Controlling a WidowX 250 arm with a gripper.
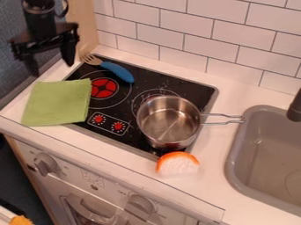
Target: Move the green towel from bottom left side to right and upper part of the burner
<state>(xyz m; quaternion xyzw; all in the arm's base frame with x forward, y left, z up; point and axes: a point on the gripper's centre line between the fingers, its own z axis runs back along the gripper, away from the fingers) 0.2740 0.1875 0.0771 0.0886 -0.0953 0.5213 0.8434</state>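
– Now, how is the green towel [57, 103] laid?
– Nearly square, sides pointed rearward, draped over the hob's [191, 90] left edge; bare glass is left towards the saucepan [168, 122].
– And the gripper [49, 60]?
– Spread wide, held upper left.

The black hand [50, 66] hangs at the upper left, its fingers spread apart. Below it in view lies the green towel [56, 102], flat, partly on the white bench [211, 184] and partly over the black stove top [120, 104]. Just right of the hand is a fork [117, 71] with a blue handle; lower right of the hand, a red burner [103, 88] sits beside the towel. Farther that way stands a steel pot [167, 123] — upright, handle pointing away from the hand — then an orange-and-white object [178, 164] and, farthest right, a grey sink [234, 165].
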